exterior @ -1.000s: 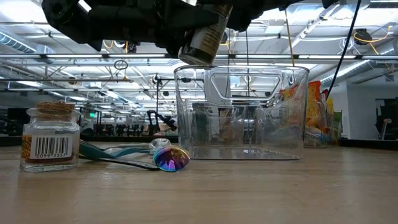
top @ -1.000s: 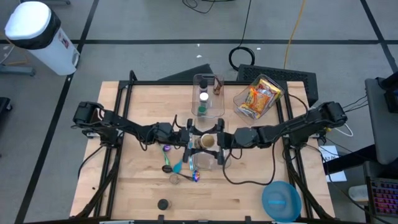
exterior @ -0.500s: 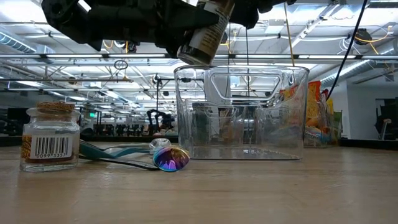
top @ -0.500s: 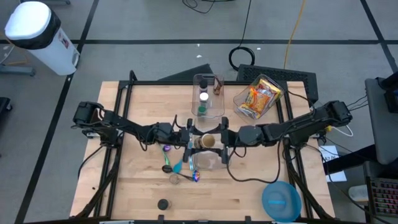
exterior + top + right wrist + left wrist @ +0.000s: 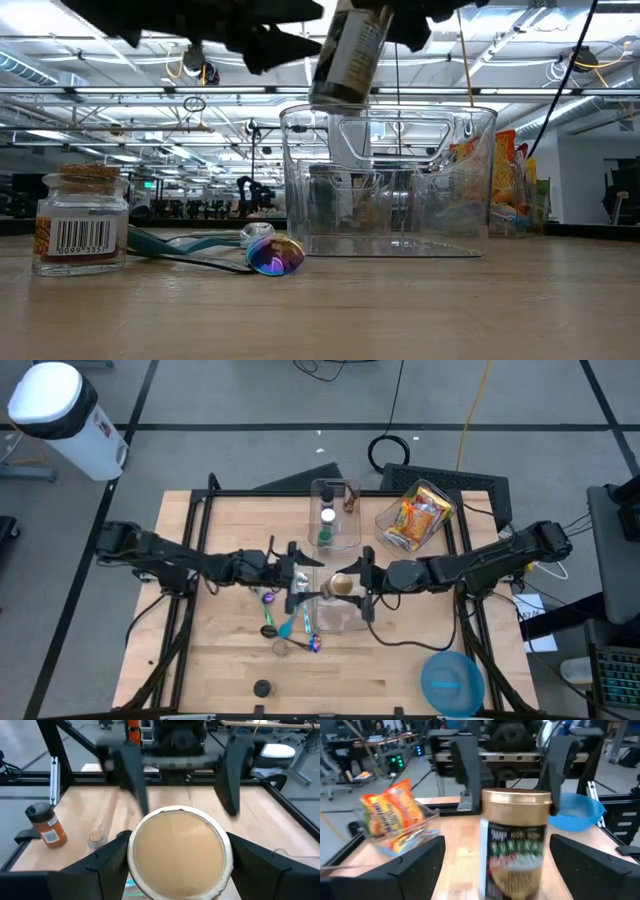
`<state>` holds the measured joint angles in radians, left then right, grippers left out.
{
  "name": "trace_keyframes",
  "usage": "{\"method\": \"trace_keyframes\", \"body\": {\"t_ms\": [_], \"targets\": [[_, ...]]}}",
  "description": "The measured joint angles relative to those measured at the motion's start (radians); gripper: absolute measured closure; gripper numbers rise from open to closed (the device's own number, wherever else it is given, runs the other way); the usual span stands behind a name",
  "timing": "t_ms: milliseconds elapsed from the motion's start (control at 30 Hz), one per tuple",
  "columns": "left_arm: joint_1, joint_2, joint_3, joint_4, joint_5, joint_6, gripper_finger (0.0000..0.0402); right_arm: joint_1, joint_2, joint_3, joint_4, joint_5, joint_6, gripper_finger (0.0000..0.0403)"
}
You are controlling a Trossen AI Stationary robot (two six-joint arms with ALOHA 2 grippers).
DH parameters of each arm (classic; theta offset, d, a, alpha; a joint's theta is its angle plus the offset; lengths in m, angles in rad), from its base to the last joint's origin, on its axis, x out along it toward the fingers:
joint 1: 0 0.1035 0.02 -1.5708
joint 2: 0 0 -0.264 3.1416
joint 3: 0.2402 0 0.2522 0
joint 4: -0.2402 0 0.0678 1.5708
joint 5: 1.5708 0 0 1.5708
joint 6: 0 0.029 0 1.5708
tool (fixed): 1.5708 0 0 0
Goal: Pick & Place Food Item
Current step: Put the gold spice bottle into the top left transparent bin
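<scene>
A seasoning jar (image 5: 515, 855) with a gold lid and a dark printed label hangs over a clear plastic container (image 5: 390, 180), which also shows in the high view as the clear container (image 5: 335, 615). My right gripper (image 5: 352, 582) reaches in from the table's right and is shut on the jar. My left gripper (image 5: 303, 582) stands open just left of the jar. Its fingers flank the jar's body in the left wrist view without touching it. My right gripper pinches the jar's gold lid (image 5: 132, 854) between its two fingers (image 5: 102, 865), one on each side of the lid's rim. The fingers come nearly level from the table's right. The jar (image 5: 350, 55) hangs below them, lid up and slightly tilted, clear of the container.
A cork-stoppered jar (image 5: 80, 230) and iridescent spoons (image 5: 270, 252) lie left of the container. A black-capped bottle (image 5: 262, 688) stands near the front edge, a blue bowl (image 5: 452, 682) at the front right. Another clear box (image 5: 335, 515) and a snack-bag tub (image 5: 415, 515) sit at the back.
My left gripper has opened, let go of the jar and drawn back toward the table's left edge, rising a little. The jar stays in my right gripper, has shifted slightly right and up, and stands more upright than before.
</scene>
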<state>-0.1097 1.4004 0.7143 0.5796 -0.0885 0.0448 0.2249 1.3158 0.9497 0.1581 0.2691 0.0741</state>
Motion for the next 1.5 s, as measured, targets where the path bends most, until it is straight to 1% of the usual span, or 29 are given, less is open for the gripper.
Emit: {"method": "trace_keyframes", "body": {"t_ms": [67, 133, 233, 333, 400, 500, 600, 667, 767, 1033, 1367, 1500], "targets": [[0.0, -0.066, 0.0, -0.09, -0.01, -0.014, 0.0054, -0.007, -0.03, 0.0, -0.032, 0.048, -0.011, 0.0131], [0.0, -0.12, 0.0, -0.152, -0.017, -0.025, 0.0064, -0.035, -0.052, 0.001, -0.017, 0.087, -0.025, 0.0131], [0.0, -0.174, 0.0, -0.199, -0.017, -0.021, 0.0076, -0.13, -0.077, 0.001, -0.014, 0.081, -0.032, 0.0131], [0.0, -0.196, 0.0, -0.2, -0.017, -0.022, 0.0085, -0.274, -0.087, 0.001, -0.03, -0.003, -0.008, 0.0131], [0.0, -0.2, 0.0, -0.195, -0.017, -0.022, 0.009, -0.387, -0.083, 0.002, -0.046, -0.085, 0.019, 0.0131], [0.0, -0.2, 0.0, -0.183, -0.017, -0.022, 0.0095, -0.55, -0.045, 0.002, -0.049, -0.184, 0.054, 0.0131], [0.0, -0.199, 0.0, -0.184, -0.017, -0.023, 0.0096, -0.66, -0.002, 0.002, -0.053, -0.256, 0.08, 0.0131], [0.0, -0.198, 0.0, -0.187, -0.017, -0.021, 0.0093, -0.707, 0.032, 0.003, -0.041, -0.288, 0.079, 0.0131], [0.0, -0.198, 0.0, -0.185, -0.017, -0.015, 0.0087, -0.744, 0.087, 0.003, -0.038, -0.323, 0.079, 0.0131], [0.0, -0.197, 0.0, -0.186, -0.017, -0.014, 0.0076, -0.747, 0.217, 0.003, 0.038, -0.326, 0.061, 0.0132], [0.0, -0.197, 0.0, -0.186, -0.017, -0.017, 0.0094, -0.746, 0.281, 0.003, 0.134, -0.327, 0.072, 0.0132], [0.0, -0.197, 0.0, -0.186, -0.016, -0.021, 0.0095, -0.745, 0.305, 0.003, 0.127, -0.324, 0.056, 0.0132]]}}
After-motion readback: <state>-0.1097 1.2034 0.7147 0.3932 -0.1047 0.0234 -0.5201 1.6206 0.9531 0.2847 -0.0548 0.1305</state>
